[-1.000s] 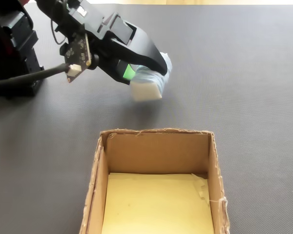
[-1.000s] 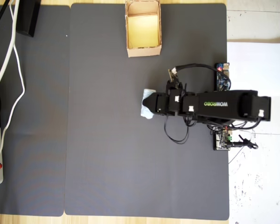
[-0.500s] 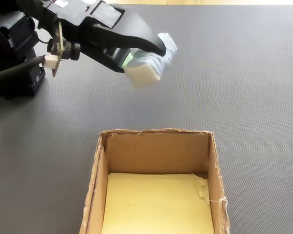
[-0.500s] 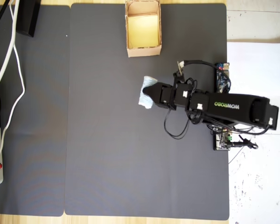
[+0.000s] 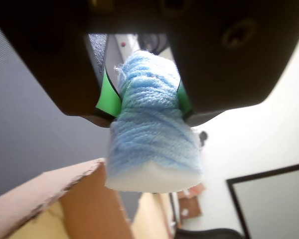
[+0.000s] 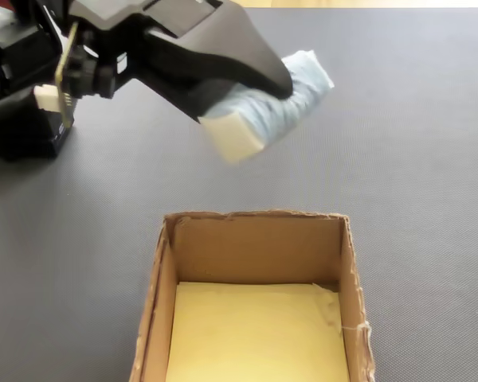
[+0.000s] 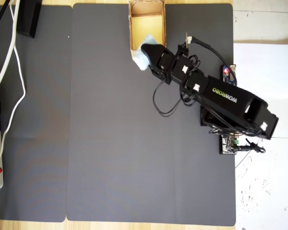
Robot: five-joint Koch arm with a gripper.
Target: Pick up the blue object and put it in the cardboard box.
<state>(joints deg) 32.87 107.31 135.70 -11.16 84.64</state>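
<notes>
The black robot claw (image 5: 148, 102) was shut tight on the soft, pale blue bundle of yarn (image 5: 152, 134). In the wrist view, two bright green pads (image 5: 108, 94) squeezed the bundle from both sides, and a white block showed at its bottom end. The bundle was up in the air and touched nothing but the claw.

In the fixed view, the claw (image 6: 251, 99) held the bundle (image 6: 291, 99) tilted above the dark grey mat (image 6: 414, 159), just past the far wall of the small brown cardboard box (image 6: 163, 270). The box was open on top and had a yellow floor inside.

In the overhead view, the box (image 7: 130, 28) sat at the top edge of the mat (image 7: 110, 143). The bundle (image 7: 143, 53) hung over the box's near corner, partly above the box and partly above the mat. The black arm (image 7: 221, 98) reached in from the right. White and green letters on the arm read "WOWROBO", seen upside down. White cables (image 7: 14, 62) ran along the left side, and a white sheet of paper (image 7: 264, 72) lay on the surface at the right.
</notes>
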